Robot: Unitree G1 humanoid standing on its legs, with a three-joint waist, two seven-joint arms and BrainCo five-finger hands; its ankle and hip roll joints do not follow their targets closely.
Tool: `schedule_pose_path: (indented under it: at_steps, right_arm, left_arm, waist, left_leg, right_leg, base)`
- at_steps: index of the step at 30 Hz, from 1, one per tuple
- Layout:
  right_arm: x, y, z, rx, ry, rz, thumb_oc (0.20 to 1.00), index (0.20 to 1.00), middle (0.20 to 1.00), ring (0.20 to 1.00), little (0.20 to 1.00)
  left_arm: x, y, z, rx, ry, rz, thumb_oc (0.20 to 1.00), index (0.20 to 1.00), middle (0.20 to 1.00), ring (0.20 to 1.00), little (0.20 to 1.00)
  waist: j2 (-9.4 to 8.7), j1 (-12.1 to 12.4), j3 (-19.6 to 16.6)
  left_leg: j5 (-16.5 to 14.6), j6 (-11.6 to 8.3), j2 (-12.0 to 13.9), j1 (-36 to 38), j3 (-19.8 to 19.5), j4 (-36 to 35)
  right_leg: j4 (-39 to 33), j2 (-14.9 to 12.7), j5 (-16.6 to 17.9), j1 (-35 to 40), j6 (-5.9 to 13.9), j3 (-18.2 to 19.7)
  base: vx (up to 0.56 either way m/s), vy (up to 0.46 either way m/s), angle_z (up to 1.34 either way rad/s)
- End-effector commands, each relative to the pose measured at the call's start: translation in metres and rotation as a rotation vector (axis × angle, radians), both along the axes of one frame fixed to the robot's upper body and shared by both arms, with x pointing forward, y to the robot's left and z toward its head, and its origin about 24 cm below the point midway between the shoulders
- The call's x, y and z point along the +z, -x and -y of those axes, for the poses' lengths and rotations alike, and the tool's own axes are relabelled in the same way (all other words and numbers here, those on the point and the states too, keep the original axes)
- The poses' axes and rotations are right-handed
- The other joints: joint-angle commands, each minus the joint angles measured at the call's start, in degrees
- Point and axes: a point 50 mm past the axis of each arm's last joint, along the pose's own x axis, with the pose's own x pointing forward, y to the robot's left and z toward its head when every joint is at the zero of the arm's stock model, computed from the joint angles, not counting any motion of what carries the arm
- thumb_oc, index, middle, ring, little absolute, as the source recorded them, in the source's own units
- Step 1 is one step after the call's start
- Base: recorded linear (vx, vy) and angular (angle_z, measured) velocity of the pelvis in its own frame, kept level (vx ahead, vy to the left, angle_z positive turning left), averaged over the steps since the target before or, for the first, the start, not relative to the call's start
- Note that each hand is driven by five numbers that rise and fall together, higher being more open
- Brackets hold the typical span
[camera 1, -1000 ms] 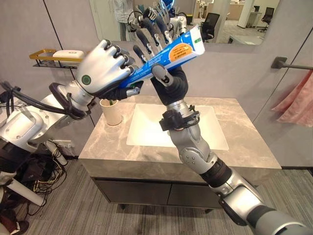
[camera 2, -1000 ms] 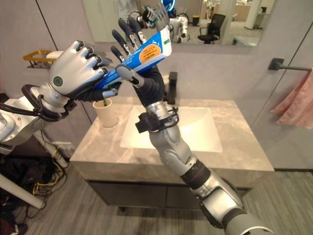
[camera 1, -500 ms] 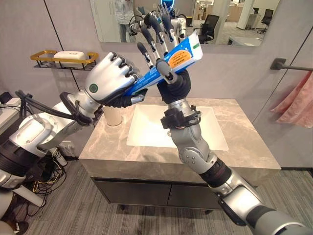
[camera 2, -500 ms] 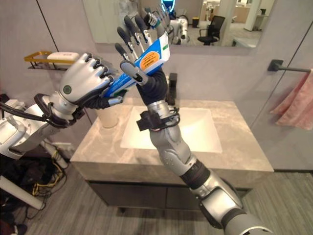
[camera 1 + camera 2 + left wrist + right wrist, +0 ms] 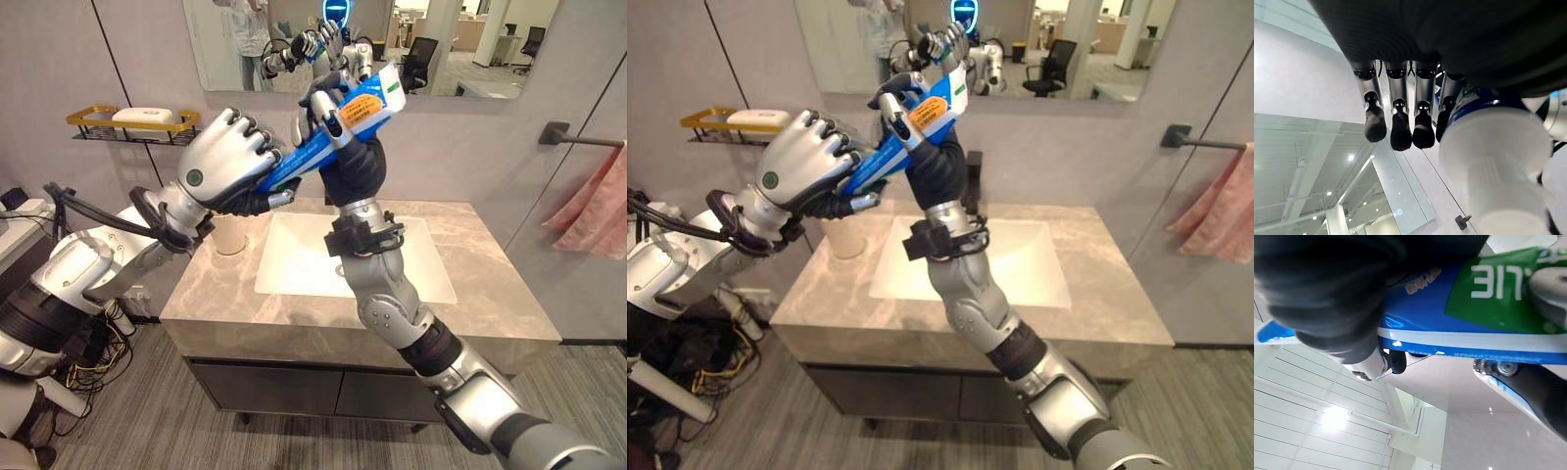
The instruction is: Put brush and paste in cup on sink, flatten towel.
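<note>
Fingers of the right hand [image 5: 338, 103], spread straight half a second before, now curled round the upper end of the long blue toothpaste tube with orange label and white cap [image 5: 343, 122]; left hand [image 5: 223, 166] clenched on the tube's lower, capped end, cap [image 5: 1496, 161] showing just past its fingers [image 5: 1400, 129] in the left wrist view; tube thus gripped at both ends, tilted, raised well above the grey marbled tabletop [image 5: 490, 294] and its white basin [image 5: 294, 264]; read as a handover between hands, not yet finished, neither having let go; cream-coloured cup [image 5: 231, 235] standing upright at the tabletop's back left corner, well below the tube, partly hidden by the left hand; contents of cup not made out; paste therefore still to be lowered into it; pink towel [image 5: 588, 211] hanging bunched from the dark wall rail [image 5: 578, 132] on the right, untouched, flattening still ahead.
</note>
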Motion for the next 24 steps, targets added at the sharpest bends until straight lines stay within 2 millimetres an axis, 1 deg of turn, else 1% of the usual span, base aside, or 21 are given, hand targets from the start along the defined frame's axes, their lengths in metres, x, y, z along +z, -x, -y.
schedule_pose_path:
  at_steps: [1,2,3,5,6,7,9,11,12,15,16,17,18,19,20,21,22,23,24]
  right_arm:
    - [0.021,-0.001,0.014,-0.049,-0.156,0.036,0.200,0.200,0.200,0.200,0.200]
    - [0.020,-0.001,0.015,-0.051,-0.160,0.031,0.200,0.200,0.200,0.200,0.200]
    - [0.019,-0.001,0.016,-0.054,-0.170,0.024,0.200,0.200,0.200,0.200,0.200]
    - [0.019,-0.001,0.016,-0.052,-0.169,0.023,0.200,0.200,0.200,0.200,0.200]
    - [0.018,-0.001,0.017,-0.058,-0.172,0.021,0.200,0.200,0.200,0.200,0.200]
    - [0.018,-0.001,0.021,-0.070,-0.184,0.021,0.200,0.200,0.200,0.200,0.200]
    - [0.016,-0.001,0.025,-0.079,-0.194,0.010,0.200,0.200,0.200,0.200,0.200]
    - [0.013,-0.002,0.029,-0.088,-0.203,-0.002,0.200,0.200,0.200,0.200,0.200]
    - [0.012,-0.004,0.035,-0.103,-0.221,-0.012,0.200,0.200,0.200,0.200,0.200]
    - [0.011,-0.004,0.038,-0.111,-0.231,-0.014,0.200,0.200,0.200,0.200,0.200]
    - [0.014,-0.001,0.035,-0.092,-0.244,-0.010,0.200,0.200,0.200,0.200,0.200]
    - [0.017,0.000,0.054,-0.142,-0.292,0.016,0.200,0.200,0.200,0.200,0.200]
    - [0.015,0.001,0.051,-0.133,-0.289,0.011,0.200,0.200,0.200,0.200,0.200]
    - [0.011,0.003,0.073,-0.219,-0.300,0.030,0.200,0.200,0.200,0.200,0.200]
    - [0.009,0.004,0.072,-0.233,-0.300,0.026,0.200,0.200,0.200,0.200,0.200]
    - [0.006,0.003,0.071,-0.236,-0.306,0.002,0.200,0.200,0.200,0.200,0.200]
    - [0.006,0.003,0.080,-0.283,-0.298,0.010,0.200,0.200,0.200,0.200,0.200]
    - [0.005,0.004,0.080,-0.283,-0.297,0.009,0.200,0.200,0.200,0.200,0.200]
    - [0.007,0.004,0.081,-0.294,-0.288,0.018,0.200,0.200,0.200,0.200,0.200]
  left_arm:
    - [0.028,0.003,-0.013,0.010,0.150,0.054,0.200,0.200,0.200,0.200,0.200]
    - [0.027,0.003,-0.015,0.017,0.167,0.048,0.523,0.523,0.523,0.523,0.523]
    - [0.026,0.003,-0.018,0.026,0.207,0.037,1.000,1.000,1.000,1.000,1.000]
    - [0.026,0.003,-0.019,0.028,0.208,0.037,1.000,1.000,1.000,1.000,1.000]
    - [0.025,0.002,-0.021,0.036,0.238,0.034,1.000,1.000,1.000,1.000,1.000]
    - [0.022,0.003,-0.023,0.032,0.278,0.022,1.000,1.000,1.000,1.000,1.000]
    - [0.018,0.004,-0.026,0.032,0.343,0.000,1.000,1.000,1.000,1.000,1.000]
    - [0.013,0.004,-0.029,0.032,0.401,-0.022,1.000,1.000,1.000,1.000,1.000]
    - [0.006,0.003,-0.032,0.040,0.451,-0.061,1.000,1.000,1.000,1.000,1.000]
    - [0.001,0.004,-0.032,0.034,0.475,-0.081,1.000,1.000,1.000,1.000,1.000]
    - [-0.008,0.002,-0.032,0.048,0.477,-0.121,1.000,1.000,1.000,1.000,1.000]
    - [-0.039,0.026,-0.043,0.057,0.462,-0.203,1.000,1.000,1.000,1.000,1.000]
    - [-0.040,0.029,-0.045,0.067,0.466,-0.206,1.000,1.000,1.000,1.000,1.000]
    - [-0.038,0.054,-0.063,0.086,0.523,-0.188,1.000,1.000,1.000,1.000,1.000]
    - [-0.045,0.056,-0.059,0.046,0.606,-0.207,1.000,1.000,1.000,1.000,1.000]
    - [-0.062,0.056,-0.059,0.015,0.769,-0.265,1.000,1.000,1.000,1.000,1.000]
    - [-0.080,0.059,-0.064,0.033,0.854,-0.367,1.000,1.000,1.000,1.000,1.000]
    - [-0.081,0.060,-0.064,0.034,0.855,-0.369,1.000,1.000,1.000,1.000,1.000]
    - [-0.087,0.063,-0.060,0.018,0.870,-0.410,1.000,1.000,1.000,1.000,1.000]
  waist:
    - [-4.67,1.1,-0.6]
    - [-4.73,1.2,-0.5]
    - [-5.12,1.5,-0.2]
    - [-5.03,1.5,-0.1]
    - [-5.26,1.8,0.4]
    - [-5.79,2.3,1.6]
    - [-6.15,2.8,3.2]
    - [-6.16,3.0,4.5]
    - [-6.16,3.5,5.5]
    - [-6.15,3.7,6.0]
    - [-6.11,3.8,6.5]
    - [-6.57,6.6,7.8]
    - [-6.44,6.1,7.5]
    - [-6.83,7.3,7.5]
    - [-7.08,7.1,7.6]
    - [-7.52,7.5,7.9]
    - [-7.88,8.2,8.2]
    - [-7.87,8.1,8.1]
    - [-7.98,8.4,8.2]
  left_leg:
    - [0.0,0.75,-0.1,-0.8,-2.8,0.3]
    - [-0.2,0.87,-0.2,-0.5,-2.7,0.3]
    - [-0.3,1.22,-0.5,0.0,-2.6,0.3]
    - [-0.3,1.24,-0.5,0.1,-2.6,0.3]
    - [-0.4,1.49,-0.8,0.4,-2.6,0.4]
    - [-1.0,1.87,-1.3,-0.4,-3.1,2.7]
    - [-2.6,2.45,-2.0,-2.2,-3.8,6.3]
    - [-4.3,3.10,-2.8,-3.5,-4.8,9.4]
    - [-5.4,3.83,-3.5,-4.2,-5.6,10.9]
    - [-6.3,4.37,-4.1,-4.4,-6.1,11.9]
    - [-6.6,4.63,-4.5,-4.7,-6.3,12.6]
    - [-7.4,4.90,-5.0,-5.0,-7.2,13.5]
    - [-7.2,4.97,-5.1,-5.2,-7.1,13.5]
    - [-8.0,5.49,-6.2,-5.5,-8.1,14.0]
    - [-8.2,5.69,-6.7,-5.6,-8.2,14.1]
    - [-8.8,5.81,-7.2,-5.6,-8.4,14.6]
    - [-8.9,6.41,-8.3,-6.3,-8.7,14.8]
    - [-9.0,6.45,-8.3,-6.4,-8.7,14.9]
    - [-9.1,6.63,-8.8,-6.6,-8.8,15.1]
  right_leg:
    - [0.1,-6.7,1.0,0.8,3.56,2.3]
    - [0.1,-6.9,0.9,1.0,3.63,2.3]
    - [0.2,-7.0,0.8,1.2,3.61,2.4]
    - [0.2,-7.0,0.8,1.3,3.62,2.5]
    - [0.3,-7.2,0.7,1.6,3.59,2.6]
    - [0.9,-7.6,0.4,1.9,3.38,2.8]
    - [2.4,-8.3,-0.1,1.9,3.27,2.8]
    - [4.4,-9.1,-0.7,1.7,3.17,2.6]
    - [6.4,-9.5,-1.3,1.5,3.23,2.6]
    - [7.6,-9.9,-1.4,1.3,3.23,2.6]
    - [8.1,-10.3,-1.1,1.1,3.29,2.7]
    - [8.2,-10.6,-1.2,1.6,3.48,1.9]
    - [8.1,-10.7,-0.9,1.5,3.49,2.0]
    - [7.8,-11.5,0.3,2.3,4.05,1.1]
    - [7.7,-11.8,0.8,2.6,4.18,0.8]
    - [7.8,-12.2,1.4,3.1,4.38,0.5]
    - [7.9,-13.0,2.8,2.8,4.69,0.2]
    - [7.9,-13.1,2.8,2.8,4.73,0.2]
    - [8.0,-13.4,3.5,2.8,4.80,0.1]
  base:
    - [0.01,0.037,0.01]
    - [0.02,0.055,0.01]
    - [0.01,0.050,0.01]
    - [0.00,0.016,0.00]
    - [-0.02,0.039,0.00]
    - [-0.04,0.052,0.01]
    - [-0.06,0.081,0.07]
    - [-0.05,0.132,0.13]
    - [-0.03,0.119,0.27]
    - [-0.01,0.099,0.15]
    - [-0.03,0.132,0.06]
    - [-0.04,0.099,0.05]
    - [0.01,0.123,0.05]
    - [0.02,0.115,0.06]
    - [0.05,0.157,0.25]
    - [0.01,0.164,0.56]
    - [0.00,0.123,0.57]
    - [-0.02,0.124,0.40]
    - [0.00,0.107,0.20]
